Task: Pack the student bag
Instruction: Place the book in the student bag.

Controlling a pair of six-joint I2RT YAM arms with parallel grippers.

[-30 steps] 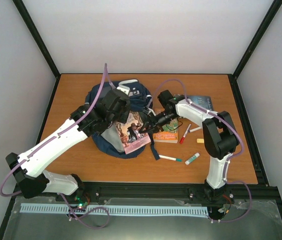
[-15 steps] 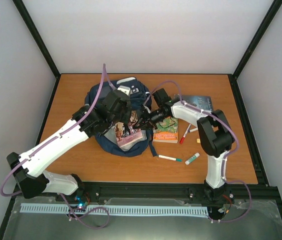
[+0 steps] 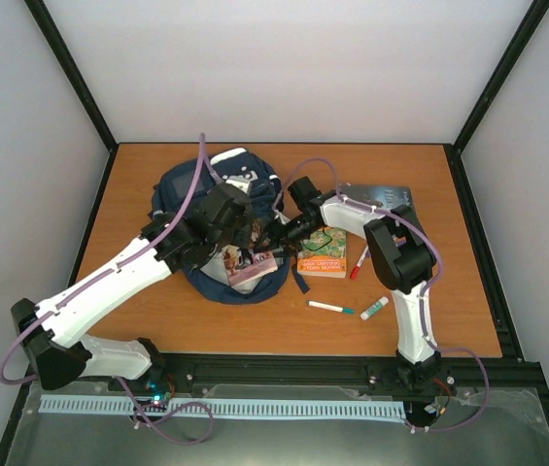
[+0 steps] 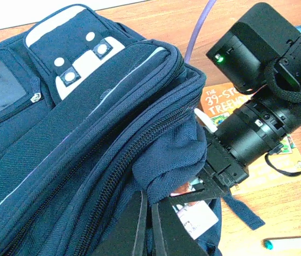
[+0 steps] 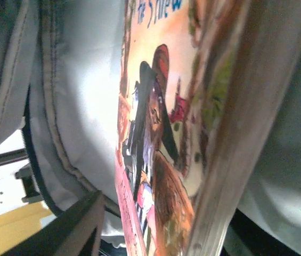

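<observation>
Since the earlier frame the book (image 3: 252, 268) has slid deeper into the bag (image 3: 191, 184), so less of its cover shows, and the right arm has followed it towards the mouth of the bag.

The bag lies on the table (image 3: 157, 311), left of centre, with its mouth facing the near right. The left gripper (image 4: 151, 197) is pinched closed on a fold of the bag's upper lip, holding the mouth up. The right gripper (image 3: 272, 235) is at the mouth with its fingers inside, against the book. One finger seems to stand slightly off the cover, and the jaws have let go of it.

The step in hand looks like seating this book in the main compartment. Next, the right arm likely needs to back straight out without dragging the book along, while the left holds the lip up.

An orange book (image 3: 323, 254), a dark book (image 3: 381, 194) and some markers (image 3: 330, 307) wait just right of the bag, and both the top view and the left wrist view show them. The left wrist view alone shows the pinch on the fabric. The right wrist view shows the pale lining beside the cover.
</observation>
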